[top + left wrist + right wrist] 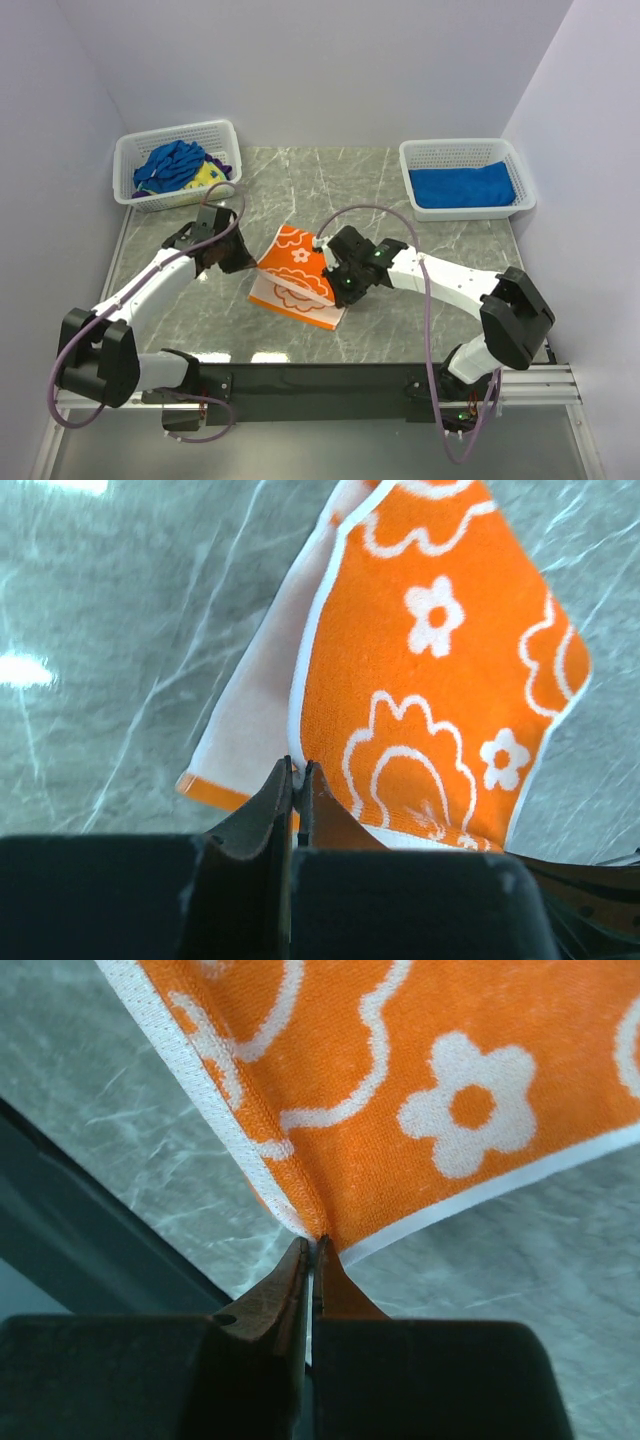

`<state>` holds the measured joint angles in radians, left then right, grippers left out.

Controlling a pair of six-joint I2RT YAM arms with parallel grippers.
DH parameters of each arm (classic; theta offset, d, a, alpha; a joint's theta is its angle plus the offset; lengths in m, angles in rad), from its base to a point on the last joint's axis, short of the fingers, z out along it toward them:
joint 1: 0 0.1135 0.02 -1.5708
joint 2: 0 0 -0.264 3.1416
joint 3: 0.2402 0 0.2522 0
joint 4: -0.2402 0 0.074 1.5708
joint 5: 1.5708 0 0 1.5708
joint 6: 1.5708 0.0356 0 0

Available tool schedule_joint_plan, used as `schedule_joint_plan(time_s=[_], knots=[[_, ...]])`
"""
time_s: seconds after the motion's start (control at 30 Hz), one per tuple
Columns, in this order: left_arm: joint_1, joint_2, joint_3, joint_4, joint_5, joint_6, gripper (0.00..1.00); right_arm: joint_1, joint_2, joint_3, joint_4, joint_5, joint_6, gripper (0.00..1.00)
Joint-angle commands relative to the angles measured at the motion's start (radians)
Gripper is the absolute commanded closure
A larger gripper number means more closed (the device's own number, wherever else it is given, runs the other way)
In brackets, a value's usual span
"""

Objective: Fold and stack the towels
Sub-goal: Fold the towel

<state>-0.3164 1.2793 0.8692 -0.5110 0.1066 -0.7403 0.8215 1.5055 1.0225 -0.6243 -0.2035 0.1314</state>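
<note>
The right pincer (313, 1245) is shut narrow on one corner of the orange towel (420, 1080), just where the two white hems meet. This is a good place to hold, because a corner lets the arm steer the whole edge. The left pincer (297, 775) also has its jaws pressed together, and as far as its own camera shows, they pinch the opposite end of the same edge. Held at two points like this, the upper part of the cloth hangs loosely between the arms and is not pulled taut.

The towel lies in the middle of the table (400, 215), between the two arms. The flower side faces up, and a pale under layer shows at its near side. I judge that a fold is in progress and the flap is not yet laid flat.

Farther back, the right basket (455, 145) holds a folded blue towel (462, 186). It probably is the place for the stack. The left basket (125, 150) holds a crumpled blue towel (170, 165) and a yellow towel (205, 177), which wait there unfolded.
</note>
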Motion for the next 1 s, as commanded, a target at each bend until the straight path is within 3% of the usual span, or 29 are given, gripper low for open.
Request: schedule_joint_plan(time_s=[0.0, 0.2, 0.5, 0.73, 0.97], knots=[[0.005, -0.043, -0.067, -0.032, -0.013, 0.019, 1.00, 0.030, -0.028, -0.039, -0.017, -0.010, 0.036, 1.00], [0.002, -0.060, -0.215, 0.049, -0.005, -0.016, 1.00, 0.034, 0.027, -0.107, 0.046, -0.040, 0.050, 1.00], [-0.003, 0.031, -0.285, 0.118, -0.047, -0.033, 1.00, 0.045, 0.145, -0.128, 0.113, -0.086, 0.068, 1.00], [-0.006, 0.046, -0.263, 0.112, -0.054, -0.036, 1.00, 0.045, 0.165, -0.133, 0.120, -0.088, 0.080, 1.00], [-0.012, 0.026, -0.145, 0.034, -0.088, -0.018, 1.00, 0.062, 0.076, -0.058, 0.017, -0.033, 0.086, 1.00]])
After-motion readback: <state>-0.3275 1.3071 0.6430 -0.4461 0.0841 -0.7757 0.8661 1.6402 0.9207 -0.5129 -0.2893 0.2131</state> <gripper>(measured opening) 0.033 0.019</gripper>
